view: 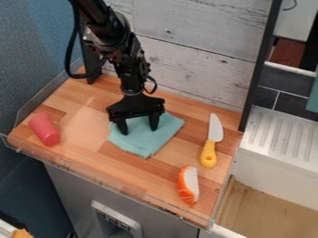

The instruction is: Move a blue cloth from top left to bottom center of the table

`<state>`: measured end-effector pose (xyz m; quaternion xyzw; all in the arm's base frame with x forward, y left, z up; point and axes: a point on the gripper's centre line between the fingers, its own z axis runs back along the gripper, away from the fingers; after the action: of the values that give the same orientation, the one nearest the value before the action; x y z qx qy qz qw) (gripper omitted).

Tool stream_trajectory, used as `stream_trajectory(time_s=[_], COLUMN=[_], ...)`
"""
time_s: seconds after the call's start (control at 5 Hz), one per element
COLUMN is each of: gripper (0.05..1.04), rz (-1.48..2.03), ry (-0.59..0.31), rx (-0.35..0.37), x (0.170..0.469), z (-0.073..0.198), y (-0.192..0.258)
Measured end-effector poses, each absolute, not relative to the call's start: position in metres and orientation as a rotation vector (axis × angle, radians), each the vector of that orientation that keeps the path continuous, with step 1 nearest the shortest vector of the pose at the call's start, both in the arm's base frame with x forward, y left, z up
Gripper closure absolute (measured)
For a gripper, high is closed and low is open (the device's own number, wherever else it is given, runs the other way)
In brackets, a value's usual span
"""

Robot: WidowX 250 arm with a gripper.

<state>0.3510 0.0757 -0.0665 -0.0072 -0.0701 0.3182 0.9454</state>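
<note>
The black two-finger metal gripper (139, 131) hangs over the pale blue-green fabric cloth (148, 142), its two fingers spread apart with cloth showing between them. The cloth lies near the middle of the wooden tabletop (87, 114), rather than at its 10 o'clock corner, and its lowest corner points toward 6 o'clock.

The likeliest failure is an empty pinch: the fabric looks thin and fairly flat, so if the fingertips stop too high, they may close above it or slide over it. Pressing too hard could instead jam them against the wood. A shallow pinch might catch only one layer, letting the cloth unfold or slip out on the way.

Its free corners could also trail. Drifting toward 4 o'clock, they might knock the orange-and-white plastic toy sushi (188, 184); toward 3 o'clock, the yellow-handled toy knife (212, 142). The red cylindrical toy can (44, 129), lying on its side at 9 o'clock, could roll if brushed. Carried too far toward 6 o'clock, the cloth may drape over the clear plastic rim (99, 175).
</note>
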Motion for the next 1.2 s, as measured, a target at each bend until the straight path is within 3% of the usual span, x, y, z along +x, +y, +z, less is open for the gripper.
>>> stream_trajectory(time_s=[0.6, 1.0, 1.2], gripper=[0.085, 0.085, 0.085], rz=[0.611, 0.599, 0.605], ry=[-0.095, -0.118, -0.131], rx=[0.025, 0.042, 0.016], x=[0.300, 0.296, 0.302], z=[-0.066, -0.057, -0.050], y=[0.073, 0.077, 0.075])
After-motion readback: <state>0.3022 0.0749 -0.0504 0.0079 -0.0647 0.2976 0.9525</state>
